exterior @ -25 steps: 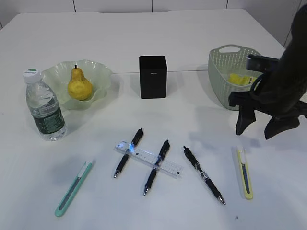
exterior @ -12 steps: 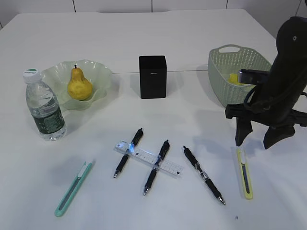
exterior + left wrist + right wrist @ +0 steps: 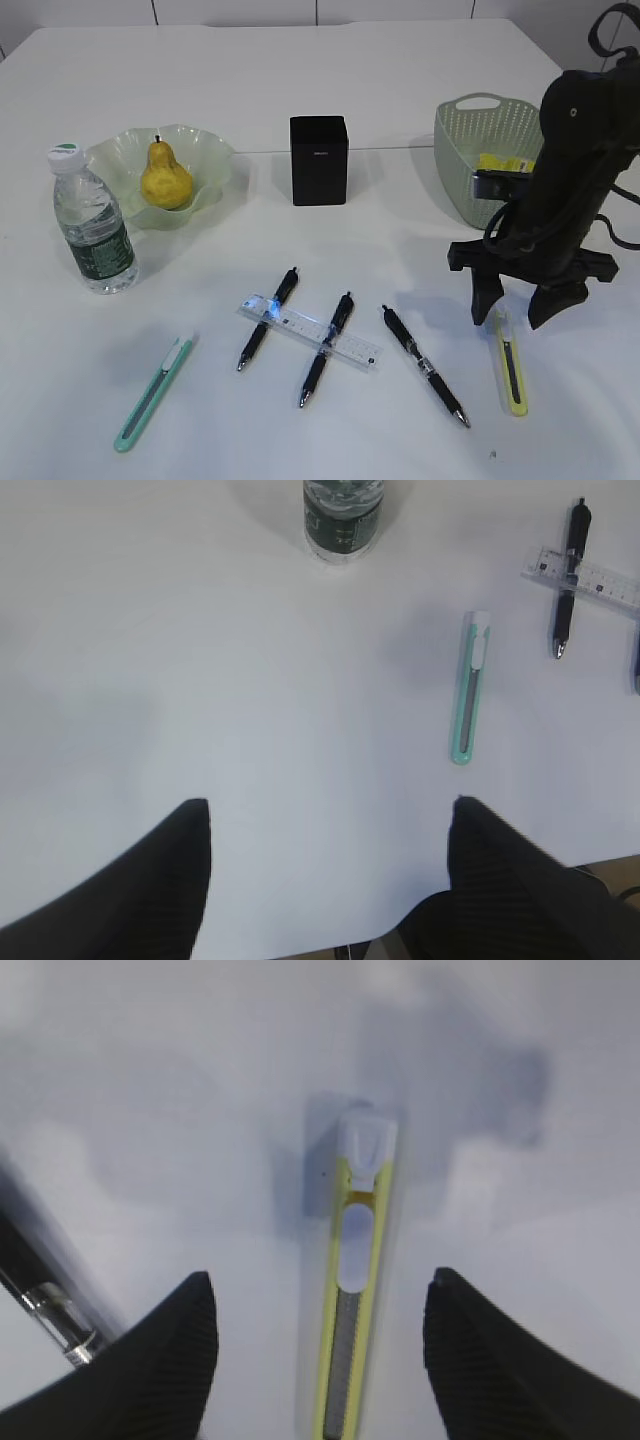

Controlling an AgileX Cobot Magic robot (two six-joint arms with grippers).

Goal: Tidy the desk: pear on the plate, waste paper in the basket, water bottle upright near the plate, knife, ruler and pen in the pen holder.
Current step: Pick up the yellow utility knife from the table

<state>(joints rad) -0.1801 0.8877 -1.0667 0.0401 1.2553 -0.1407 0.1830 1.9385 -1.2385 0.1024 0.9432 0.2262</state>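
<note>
My right gripper (image 3: 507,320) hangs open just above the yellow knife (image 3: 511,362), its jaws on either side of the knife's white end. The right wrist view shows that knife (image 3: 352,1300) lying between the open right gripper (image 3: 321,1278). A green knife (image 3: 152,393) lies front left. Three black pens (image 3: 328,348) and the clear ruler (image 3: 310,332) lie in the middle. The pear (image 3: 166,178) sits on the plate (image 3: 205,150), with the water bottle (image 3: 92,225) upright beside it. Yellow waste paper (image 3: 505,163) lies in the basket (image 3: 465,135). The pen holder (image 3: 319,160) stands behind. My left gripper (image 3: 330,805) is open over bare table.
In the left wrist view the bottle (image 3: 343,515), the green knife (image 3: 470,700), one pen (image 3: 567,580) and the ruler (image 3: 590,577) lie ahead, and the table's near edge runs under the gripper. A pen (image 3: 40,1300) lies left of the right gripper.
The right arm has swung left and down from beside the basket to just over the yellow knife, jaws staying open. Nothing on the table has moved.
</note>
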